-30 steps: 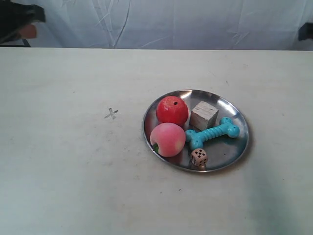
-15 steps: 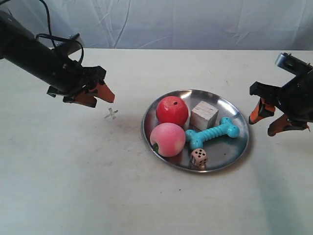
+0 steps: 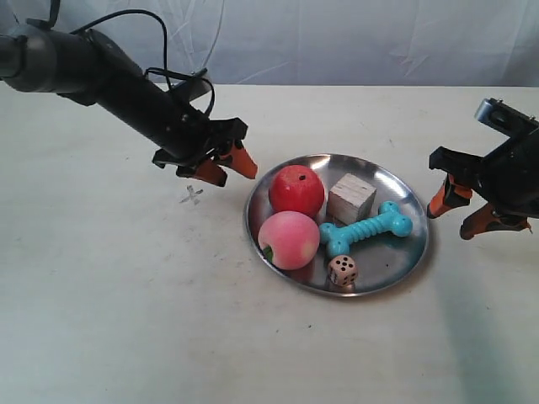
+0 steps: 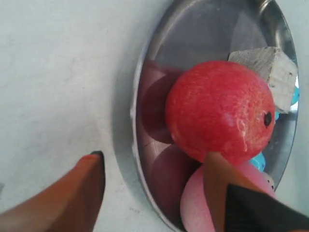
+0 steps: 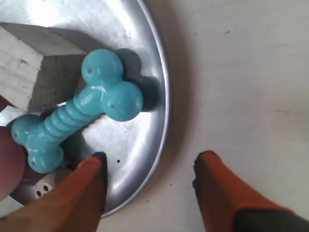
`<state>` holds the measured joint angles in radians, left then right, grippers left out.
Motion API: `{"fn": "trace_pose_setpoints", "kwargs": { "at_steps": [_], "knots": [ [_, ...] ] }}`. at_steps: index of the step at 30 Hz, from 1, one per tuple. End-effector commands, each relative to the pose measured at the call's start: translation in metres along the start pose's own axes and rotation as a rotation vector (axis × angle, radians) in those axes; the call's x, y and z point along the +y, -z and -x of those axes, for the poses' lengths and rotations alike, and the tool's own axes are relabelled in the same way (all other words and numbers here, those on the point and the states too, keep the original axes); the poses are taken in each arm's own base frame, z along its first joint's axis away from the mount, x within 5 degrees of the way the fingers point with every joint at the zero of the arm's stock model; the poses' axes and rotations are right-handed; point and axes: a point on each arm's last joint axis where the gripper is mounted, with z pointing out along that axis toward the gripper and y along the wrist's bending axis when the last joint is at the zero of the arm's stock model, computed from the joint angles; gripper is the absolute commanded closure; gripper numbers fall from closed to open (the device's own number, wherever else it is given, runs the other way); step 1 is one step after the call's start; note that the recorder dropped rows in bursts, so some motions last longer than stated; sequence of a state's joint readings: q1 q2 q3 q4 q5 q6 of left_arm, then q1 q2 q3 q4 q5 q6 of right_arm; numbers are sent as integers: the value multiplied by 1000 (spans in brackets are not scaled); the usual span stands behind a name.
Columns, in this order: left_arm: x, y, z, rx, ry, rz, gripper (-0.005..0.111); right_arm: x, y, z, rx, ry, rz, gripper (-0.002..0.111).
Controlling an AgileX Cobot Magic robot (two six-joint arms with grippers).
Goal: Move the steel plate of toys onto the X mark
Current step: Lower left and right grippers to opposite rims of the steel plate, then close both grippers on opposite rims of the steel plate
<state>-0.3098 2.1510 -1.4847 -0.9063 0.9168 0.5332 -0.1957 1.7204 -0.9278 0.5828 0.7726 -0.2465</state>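
Steel plate (image 3: pixel 392 257): shiny, round, raised rim, five toys (image 3: pixel 296 190) | left jaws spread | right jaws spread

**A:** What lies on the round shiny steel plate (image 3: pixel 392 257)?

**B:** A red apple (image 3: pixel 296 190), a pink peach (image 3: pixel 289 240), a pale wooden cube (image 3: pixel 351 197), a turquoise ridged bone (image 3: pixel 365 228) and a small tan die (image 3: pixel 342 270).

**A:** And the faint grey X mark (image 3: pixel 192 195)?

**B:** It is on the pale table (image 3: pixel 126 320), apart from the plate. The orange-fingered gripper at the exterior view's left (image 3: pixel 239 178) hovers near both, fingers spread. The orange-fingered gripper at the exterior view's right (image 3: pixel 447 223) hangs beside the far rim, also spread.
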Motion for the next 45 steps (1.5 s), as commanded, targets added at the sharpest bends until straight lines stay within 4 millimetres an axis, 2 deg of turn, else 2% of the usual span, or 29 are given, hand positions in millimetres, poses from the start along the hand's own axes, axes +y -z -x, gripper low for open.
{"fn": "trace_pose_setpoints", "kwargs": {
  "at_steps": [1, 7, 10, 13, 19, 25, 34, 45],
  "knots": [
    [-5, -16, 1, 48, 7, 5, 49, -2, 0, -1, 1, -3, 2, 55],
    [-2, -44, -5, 141, 36, 85, 49, -2, 0, -1, 1, 0, 2, 55],
    [-5, -48, -6, 141, 38, 77, 49, -2, -1, -2, 5, -2, 2, 55],
    [-7, -50, -6, 145, 41, 79, 49, -3, -5, -7, 23, -20, 9, 55],
    [-13, -55, -7, 133, 20, 87, 49, -21, -25, -32, 5, -100, -34, 55],
    [-13, -55, -6, 131, 20, 88, 49, -23, -28, -30, -58, -128, -38, 55],
    [-13, -55, -7, 139, 21, 85, 49, -7, -36, -33, -55, -56, -2, 55],
    [-14, -54, -9, 157, 22, 78, 49, -17, -75, -34, 32, -107, 39, 55]
  ]
}}
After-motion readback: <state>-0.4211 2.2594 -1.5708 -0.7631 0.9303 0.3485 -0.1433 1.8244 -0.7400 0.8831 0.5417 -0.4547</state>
